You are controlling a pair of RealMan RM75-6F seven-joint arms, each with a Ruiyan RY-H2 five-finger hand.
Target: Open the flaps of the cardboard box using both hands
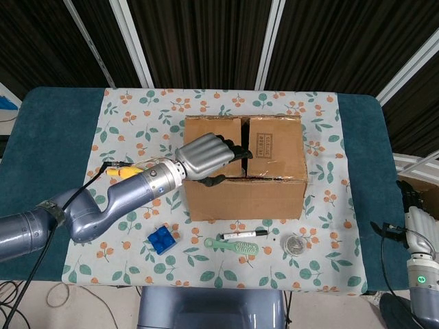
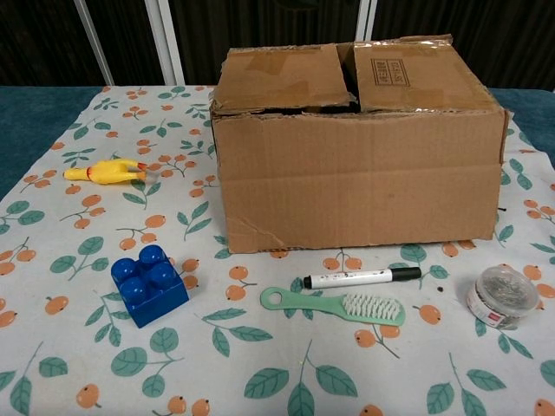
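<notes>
The cardboard box point(image 1: 245, 193) point(image 2: 355, 178) stands upright at the middle of the table with its top flaps down. The left flap point(image 1: 206, 129) point(image 2: 279, 80) sags a little at the seam, and the right flap point(image 1: 276, 142) point(image 2: 414, 76) lies flat. My left hand point(image 1: 204, 157) lies over the near part of the left flap. Its dark fingertips point(image 1: 240, 149) reach the seam and it holds nothing. My right hand point(image 1: 418, 223) hangs off the table at the right edge of the head view, empty. The chest view shows neither hand.
In front of the box lie a blue brick point(image 2: 149, 283), a green brush point(image 2: 334, 305), a marker point(image 2: 362, 278) and a small round tin point(image 2: 501, 296). A yellow rubber chicken point(image 2: 106, 172) lies to the box's left. The floral cloth point(image 1: 137, 110) covers the table.
</notes>
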